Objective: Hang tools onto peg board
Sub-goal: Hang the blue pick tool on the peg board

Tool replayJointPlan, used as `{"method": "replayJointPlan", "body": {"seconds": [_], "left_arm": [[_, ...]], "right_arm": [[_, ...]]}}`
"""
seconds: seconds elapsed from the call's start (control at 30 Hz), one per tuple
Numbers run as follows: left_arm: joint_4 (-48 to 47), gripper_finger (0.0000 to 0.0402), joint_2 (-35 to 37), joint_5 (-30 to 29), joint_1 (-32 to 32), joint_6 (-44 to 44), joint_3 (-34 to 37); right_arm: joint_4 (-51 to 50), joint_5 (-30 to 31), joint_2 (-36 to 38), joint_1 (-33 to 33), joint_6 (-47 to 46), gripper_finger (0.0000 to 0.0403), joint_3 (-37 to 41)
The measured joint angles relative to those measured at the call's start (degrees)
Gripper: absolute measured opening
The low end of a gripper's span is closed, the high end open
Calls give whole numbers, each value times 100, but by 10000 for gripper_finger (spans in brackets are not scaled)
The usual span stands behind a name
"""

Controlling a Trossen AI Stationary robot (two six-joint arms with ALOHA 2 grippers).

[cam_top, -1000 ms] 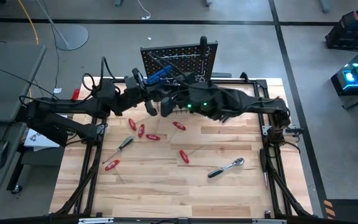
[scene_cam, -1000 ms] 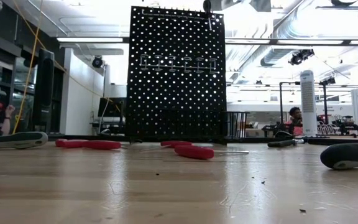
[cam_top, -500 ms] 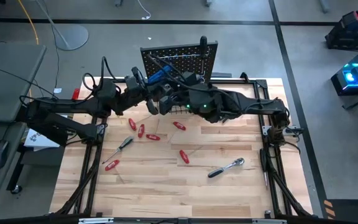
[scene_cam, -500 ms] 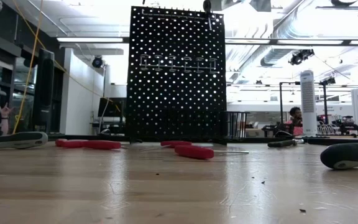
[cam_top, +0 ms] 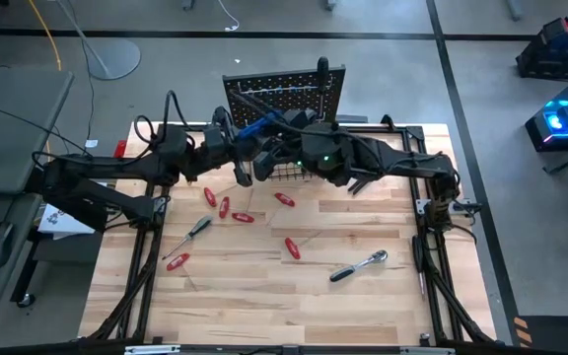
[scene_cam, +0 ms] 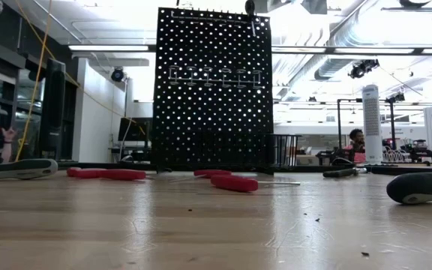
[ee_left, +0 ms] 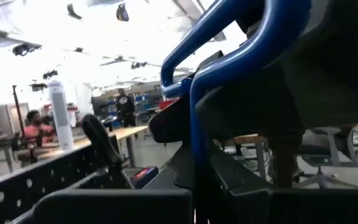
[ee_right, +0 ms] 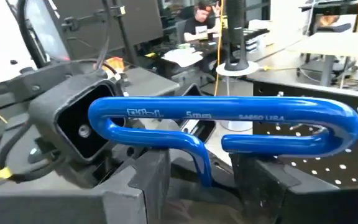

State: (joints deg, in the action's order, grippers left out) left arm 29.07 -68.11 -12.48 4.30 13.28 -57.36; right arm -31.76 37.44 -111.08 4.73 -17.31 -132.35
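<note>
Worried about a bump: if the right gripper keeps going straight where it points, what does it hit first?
Probably the left gripper, facing the right gripper across the blue T-handle key; depth is unclear.

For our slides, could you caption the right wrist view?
Blue T-handle key held up between both arms above the peg board.

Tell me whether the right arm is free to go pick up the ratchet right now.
Probably not yet. The right gripper sits up at the peg board around the blue T-handle key, which the shut left gripper also holds. The ratchet itself lies uncovered on the table, on the right arm's side.
</note>
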Motion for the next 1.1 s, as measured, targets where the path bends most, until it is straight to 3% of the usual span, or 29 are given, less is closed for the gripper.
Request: {"method": "replayJointPlan", "body": {"seconds": [0.2, 0.43, 0.63, 0.9, 1.0, 1.1], "left_arm": [[45, 0, -51, -179, -8, 47, 0], [58, 0, -55, -403, -25, 75, 0], [-471, 39, 50, -524, -29, -105, -7], [-2067, 107, 300, -1151, -27, -515, -9], [-2791, 115, 589, -1686, 50, -966, 40], [-3028, 111, 960, -1830, 327, -1584, 413]], "right_arm": [[-132, 58, 10, -46, -133, 132, -2], [-152, 259, -4, 16, -94, 15, 0], [-234, 331, 105, 11, -36, 6, 13], [-722, 402, 526, 13, 274, 3, -1], [-1148, 382, 548, 13, 35, 2, 7], [-1512, 219, 525, 13, -270, 2, 6]]}}
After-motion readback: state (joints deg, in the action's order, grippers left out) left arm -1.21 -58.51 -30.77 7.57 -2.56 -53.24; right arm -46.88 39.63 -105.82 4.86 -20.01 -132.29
